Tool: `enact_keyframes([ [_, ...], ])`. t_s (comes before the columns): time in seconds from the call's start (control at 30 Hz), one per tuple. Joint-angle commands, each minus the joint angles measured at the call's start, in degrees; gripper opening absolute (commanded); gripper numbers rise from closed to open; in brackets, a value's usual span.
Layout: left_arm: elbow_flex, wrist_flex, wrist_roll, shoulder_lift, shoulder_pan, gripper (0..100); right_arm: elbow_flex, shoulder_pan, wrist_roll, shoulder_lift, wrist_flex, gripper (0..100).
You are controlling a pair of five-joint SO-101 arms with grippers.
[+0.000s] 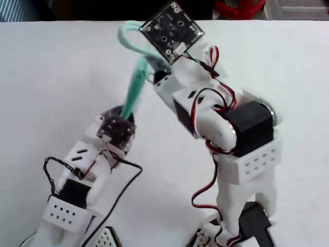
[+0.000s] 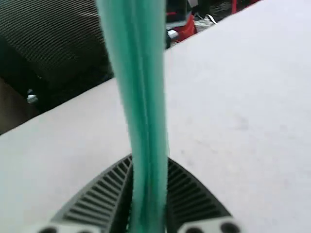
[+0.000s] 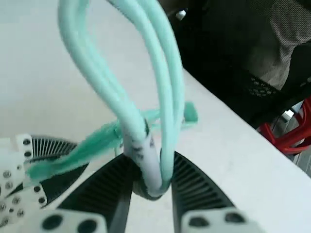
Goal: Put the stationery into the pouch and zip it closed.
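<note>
Dark marks on the mint pouch (image 3: pixel 166 97) are too blurred to read. The left gripper (image 2: pixel 148 167) clamps its near end, the right gripper (image 3: pixel 149 177) its looped strap

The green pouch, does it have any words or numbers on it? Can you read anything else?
No text can be read anywhere.
On the pouch: small dark marks beside the right tool, too blurred to read.
On the camera board: no legible print.
</note>
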Motion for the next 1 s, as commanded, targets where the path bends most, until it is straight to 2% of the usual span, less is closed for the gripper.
enact_keyframes([
  [0.0, -4.2, 4.4, 1.1, -0.7, 4.9, 2, -1.8, 0.7, -0.5, -1.8, -6.2, 1.8],
  [0.23, -2.9, 7.9, 1.1, -0.7, 5.0, 2, -0.8, 0.6, -0.5, 0.2, -11.2, 1.8],
  [0.37, -2.4, 7.7, 1.8, -0.7, 0.9, 2, 0.9, 1.8, -0.5, 0.4, -14.5, 1.8],
  [0.43, -2.4, 7.7, 5.3, -0.7, -2.1, 2, 3.3, 2.3, -0.5, 0.4, -16.4, 1.8],
  [0.63, -2.4, 7.6, 8.3, -0.7, -7.9, 2, 15.5, 7.4, -0.5, -0.1, -25.1, 1.8],
  [0.87, -2.0, 8.2, 8.1, -0.7, -7.3, 2, 21.2, 9.5, -0.5, -0.1, -34.9, 1.8],
  [0.97, -2.2, 10.5, 6.9, -0.7, -4.1, 2, 21.0, 8.4, -0.5, -0.2, -40.8, 1.8],
])
